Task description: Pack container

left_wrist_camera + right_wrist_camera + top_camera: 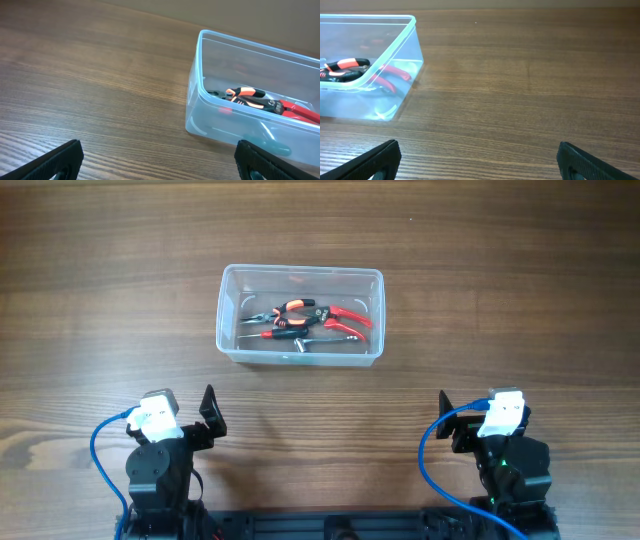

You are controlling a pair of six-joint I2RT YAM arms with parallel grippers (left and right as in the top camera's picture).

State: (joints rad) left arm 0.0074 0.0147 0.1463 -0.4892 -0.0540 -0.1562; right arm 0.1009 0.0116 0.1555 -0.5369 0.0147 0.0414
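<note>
The clear plastic container (232,350) sits at the middle of the wooden table. Inside lie orange-and-black pliers (285,311), red-handled pliers (345,317) and a small metal tool (320,340). The container also shows in the left wrist view (195,95) and the right wrist view (412,37). My left gripper (210,415) is open and empty, near the front edge, left of and nearer than the container; in its wrist view (160,160) only bare wood lies between the fingers. My right gripper (447,420) is open and empty at the front right; its wrist view (480,160) shows bare wood.
Blue cables (100,445) loop beside each arm base at the table's front edge. No other objects stand on the wooden table (500,280).
</note>
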